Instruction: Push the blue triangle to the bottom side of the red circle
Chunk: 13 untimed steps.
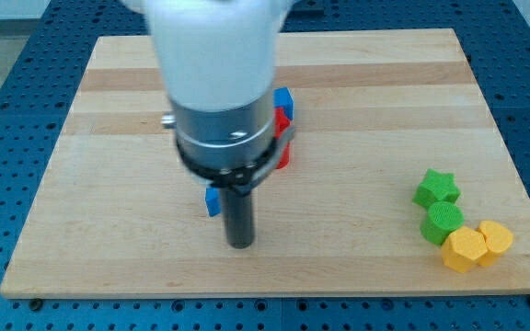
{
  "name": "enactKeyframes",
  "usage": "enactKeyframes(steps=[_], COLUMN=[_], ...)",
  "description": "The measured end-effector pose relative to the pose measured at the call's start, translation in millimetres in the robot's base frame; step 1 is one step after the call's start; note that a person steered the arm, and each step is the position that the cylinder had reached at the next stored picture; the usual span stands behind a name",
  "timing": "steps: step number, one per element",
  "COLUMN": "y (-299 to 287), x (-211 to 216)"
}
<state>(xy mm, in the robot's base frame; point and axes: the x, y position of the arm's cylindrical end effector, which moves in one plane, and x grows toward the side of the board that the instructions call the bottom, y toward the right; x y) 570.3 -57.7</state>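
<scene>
On the wooden surface (109, 230), going from the view's left, the first thing met is a small blue block (213, 199), only an edge of it showing beside the rod; its shape cannot be made out, but I judge it to be the blue triangle. My tip (239, 245) sits just to its right and slightly below it, near or perhaps touching; the rod hides the gap. There are no jaws on this arm, only the rod, so nothing spreads or pinches.

Further right and up, mostly hidden behind the arm's body, red pieces (282, 138) peep out, with another blue block (284, 97) above them. Which red piece is the circle cannot be told; shapes are covered.

The relation that matters: the blue block lies to the left of and below the red pieces, and my tip stands on its right, the wrong side for pushing it rightward. I judge the tip must go round to its left first.

Well apart at the view's right sit a green star (436, 188), a green block (442, 222) and two yellow blocks (477, 245).
</scene>
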Motion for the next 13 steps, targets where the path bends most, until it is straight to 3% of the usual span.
enactKeyframes(steps=[2, 3, 4, 5, 6, 10, 11, 13], y=[-66, -69, -69, -61, -10, 9, 12, 22], x=[-8, -64, -65, -56, -41, -46, -70, -73])
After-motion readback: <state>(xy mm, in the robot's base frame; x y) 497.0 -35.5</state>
